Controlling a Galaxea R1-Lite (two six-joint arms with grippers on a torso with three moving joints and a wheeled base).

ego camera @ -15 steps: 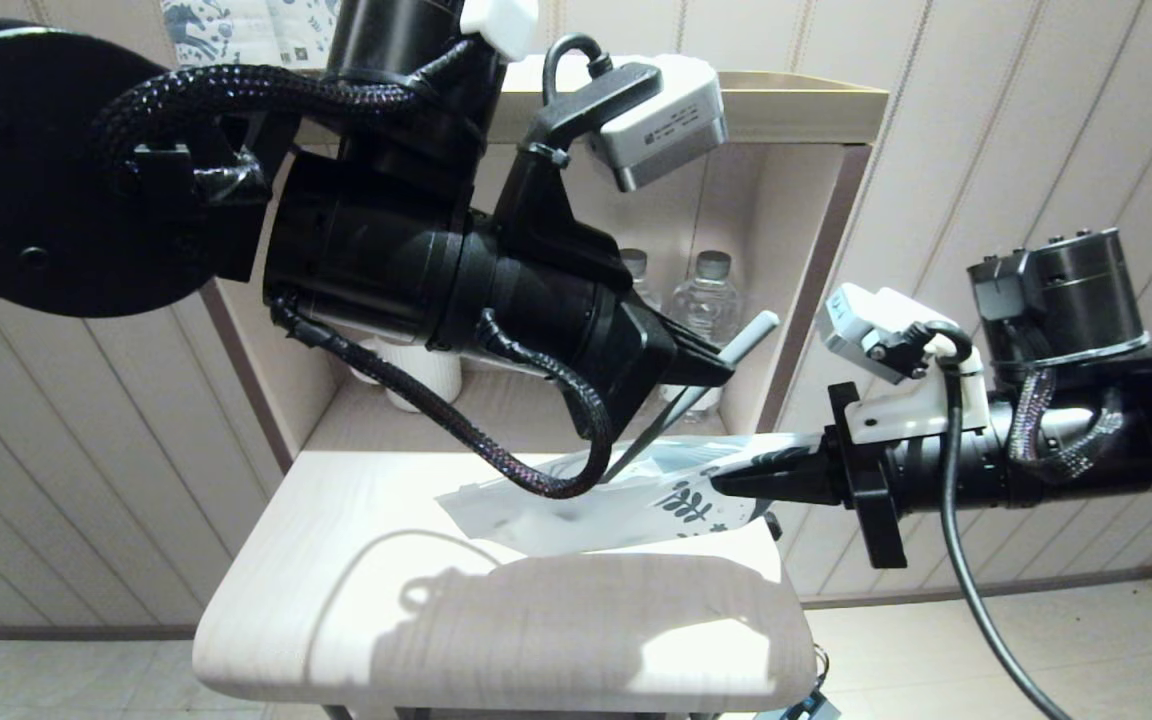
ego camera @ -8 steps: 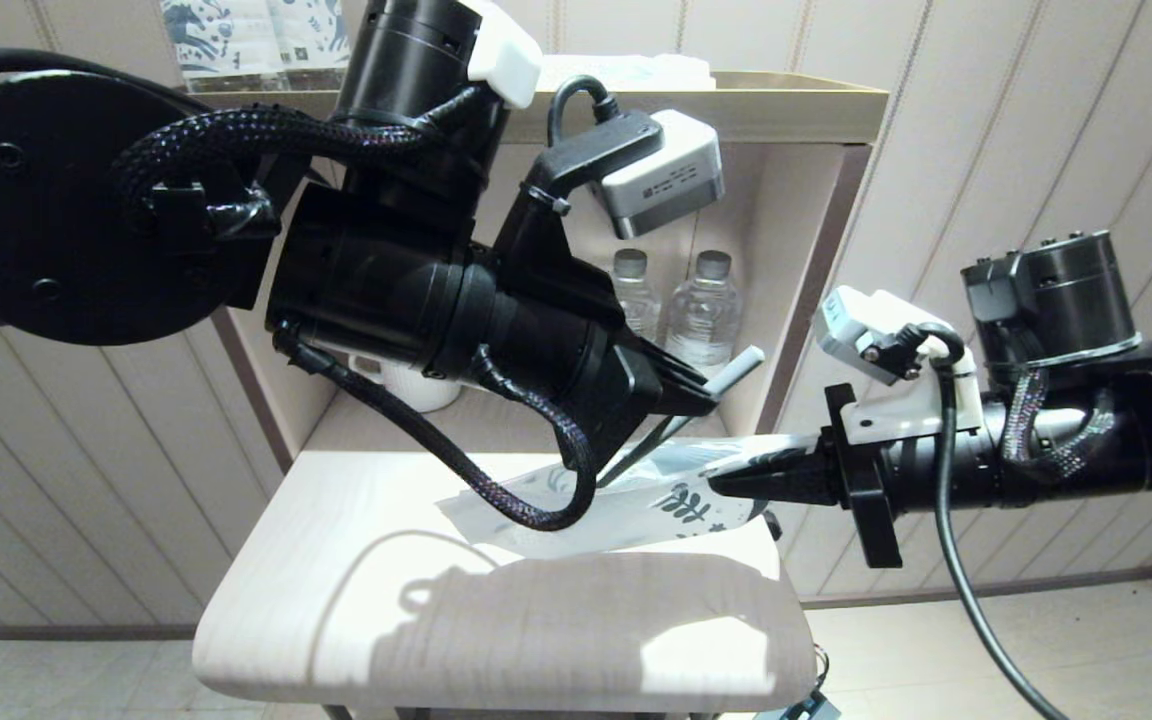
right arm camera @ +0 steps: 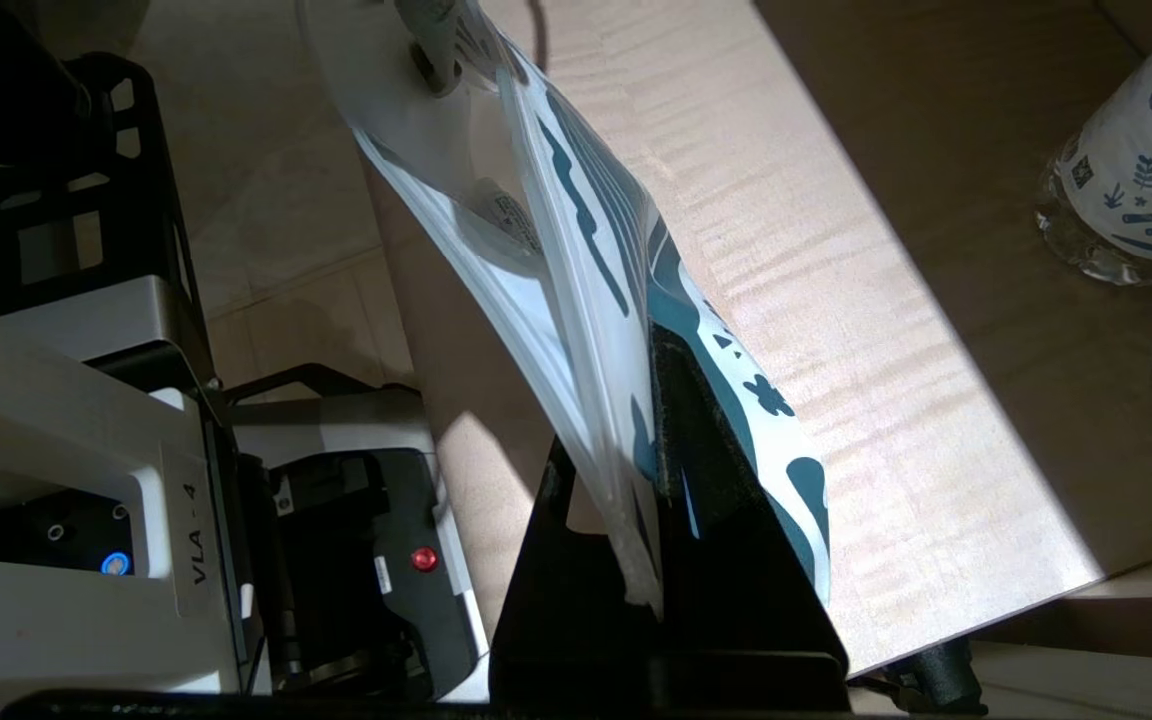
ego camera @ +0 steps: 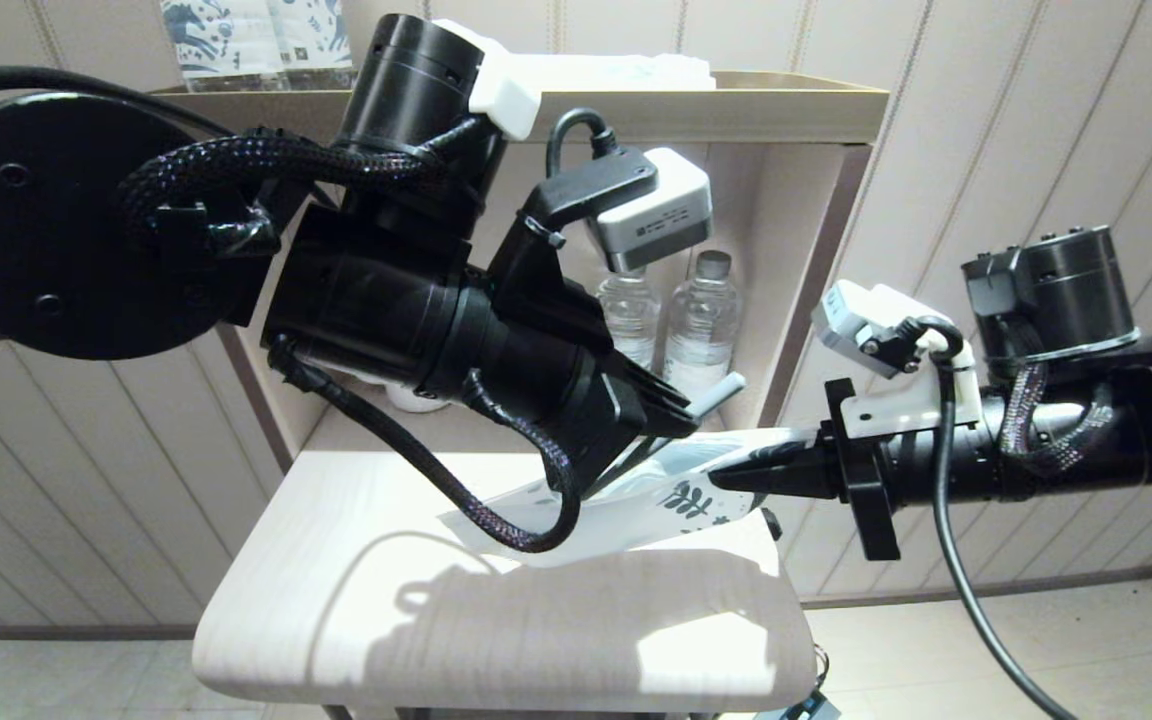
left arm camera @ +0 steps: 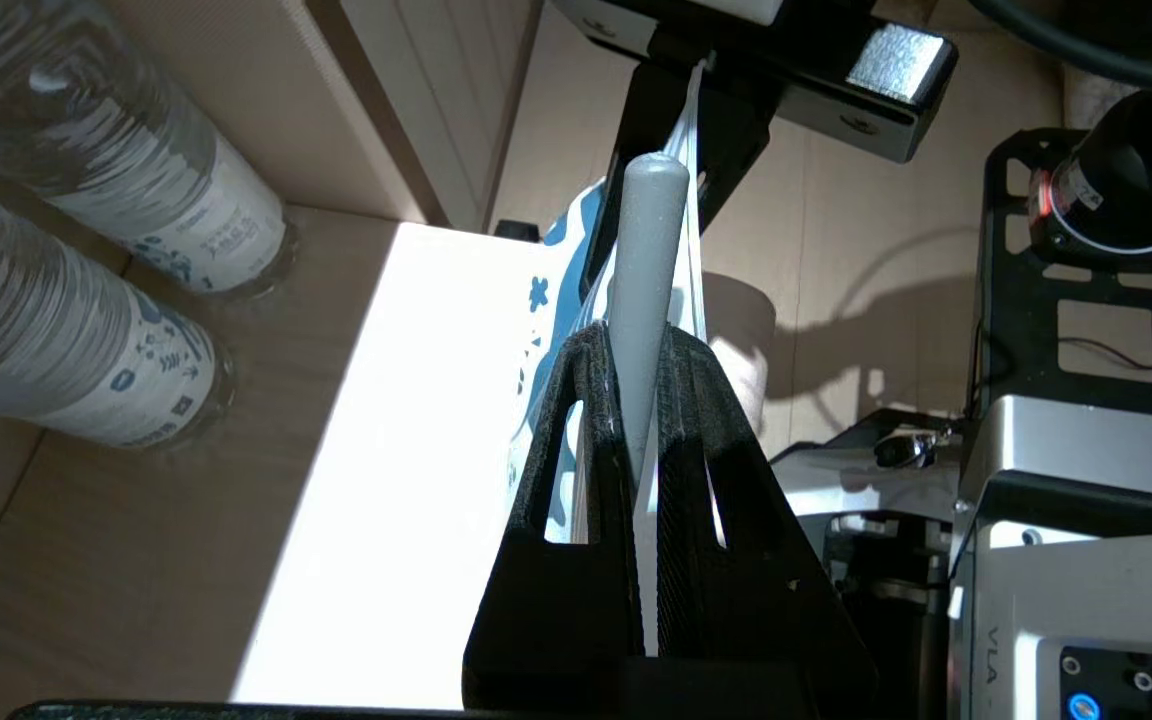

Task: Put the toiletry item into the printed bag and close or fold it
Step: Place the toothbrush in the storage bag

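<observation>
The left gripper (left arm camera: 636, 400) has its fingers clamped on a gray stick (left arm camera: 642, 290), at ten o'clock from the right gripper (ego camera: 726, 478), whose fingers pinch the printed bag (ego camera: 636, 505) above the counter (ego camera: 356, 560). Bottle (right arm camera: 1136, 180) labels are unreadable; "VLA - 4" marks the robot's base (right arm camera: 86, 450).

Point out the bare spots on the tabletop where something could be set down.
The near half of the table, in front of the printed bag, lies bare, as does its left side. It is crowded at the far right: the right gripper pinches the bag's mouth, and the left gripper holds the grey toiletry item.
</observation>
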